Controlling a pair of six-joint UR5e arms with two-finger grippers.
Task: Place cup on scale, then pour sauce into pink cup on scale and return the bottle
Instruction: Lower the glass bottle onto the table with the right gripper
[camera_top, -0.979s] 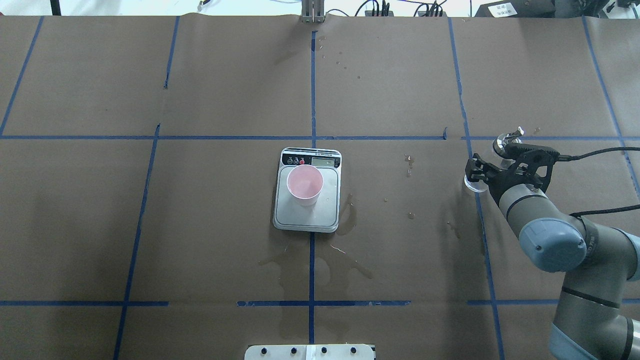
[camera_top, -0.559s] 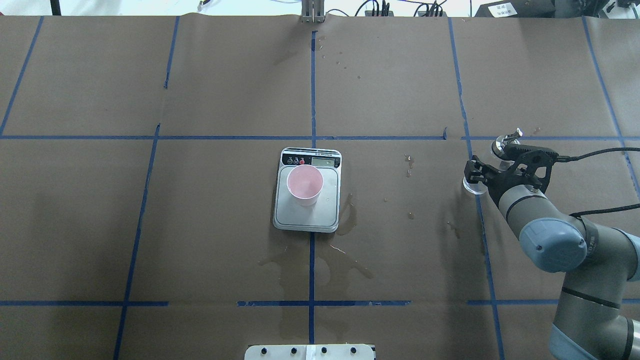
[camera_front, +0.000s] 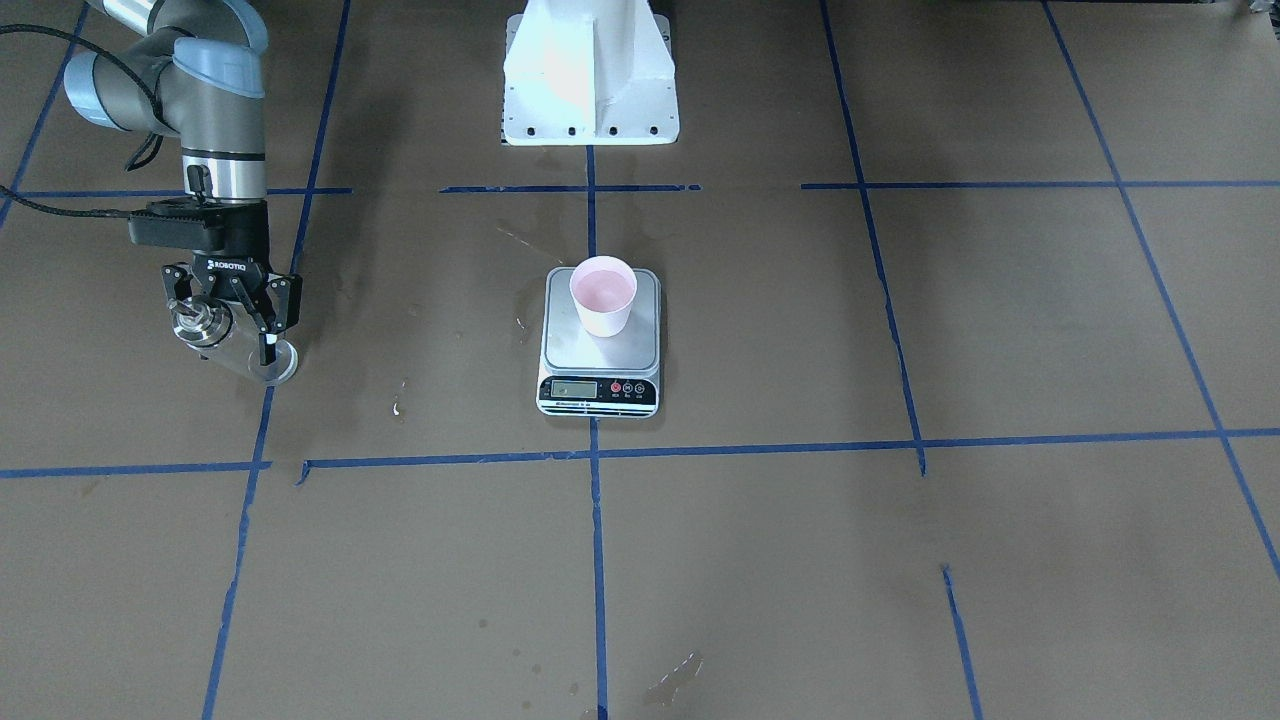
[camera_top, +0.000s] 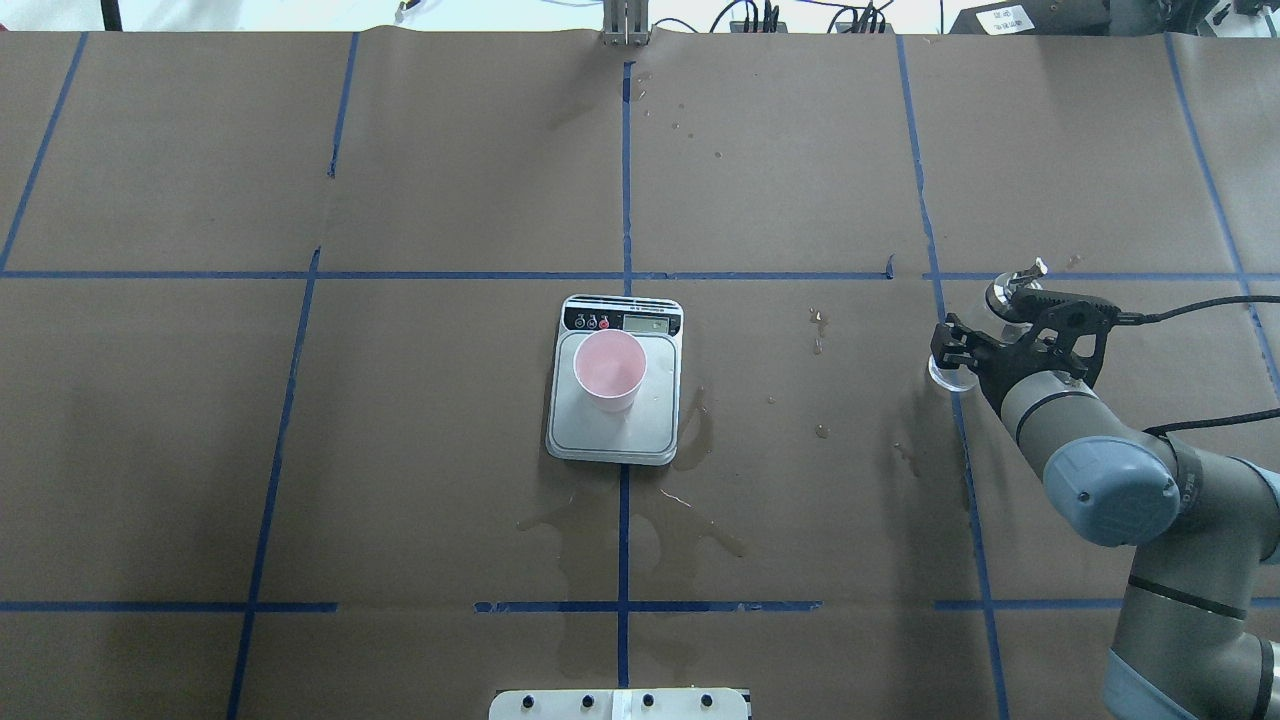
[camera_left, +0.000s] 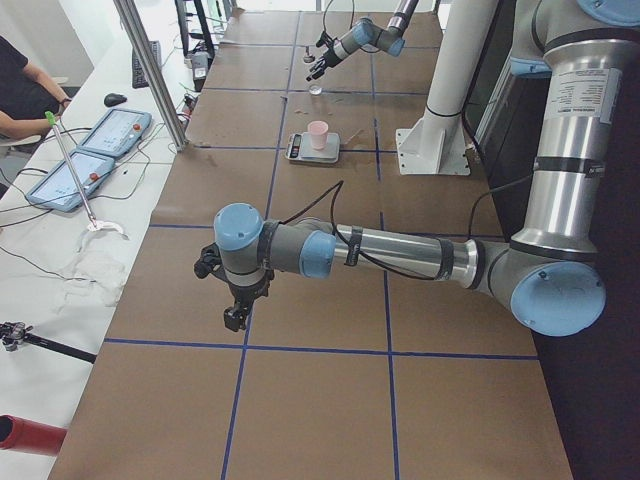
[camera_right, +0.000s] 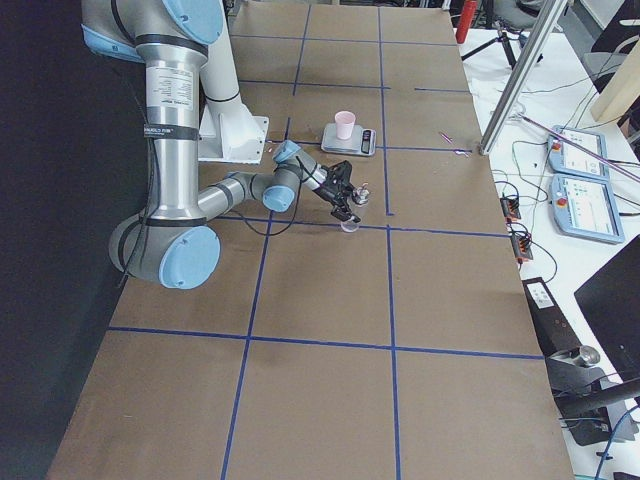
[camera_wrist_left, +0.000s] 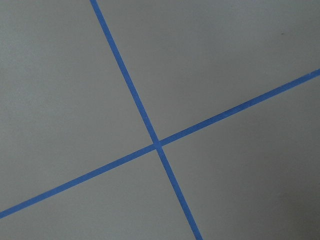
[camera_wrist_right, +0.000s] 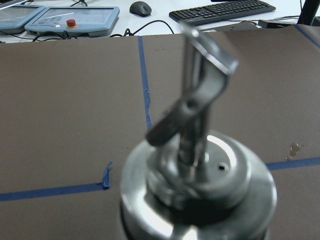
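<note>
Glass, clear and cylindrical, forms the bottle (camera_front: 262, 362), which has a silver metal collar and a thin metal pour spout. It sits well in from the counter's edge on the robot's right, about midway between the near and far edges. It leans, collar higher than base, with the base low over a blue tape line (camera_top: 958, 440). Whether the base touches the counter cannot be told.

By appearance it is rigid, smooth and breakable. It is likely slippery if wet, and heavier than the cup. The round body below the collar looks like the sound place to grip. The spout looks too slight to hold.

The right gripper (camera_front: 235, 340) has its two black fingers closed around that body. The right wrist view shows the collar and spout close up and blurred. How much liquid is left in the bottle cannot be made out.

At the counter's centre a small pale pink tapered plastic cup (camera_top: 609, 368) stands upright on a flat steel-topped digital kitchen scale (camera_front: 640, 345). Its display strip faces the far edge. The cup's inside looks evenly pink. The clear sauce, if any is there, cannot be told apart from it. An empty cup like this would be light and easy to tip.

Dark wet stains (camera_top: 640, 520) mark the brown paper covering (camera_top: 450, 150) beside the scale, towards the robot's edge.

The left gripper (camera_left: 234, 318) hangs over the counter's left end. Whether its fingers are apart cannot be told.
</note>
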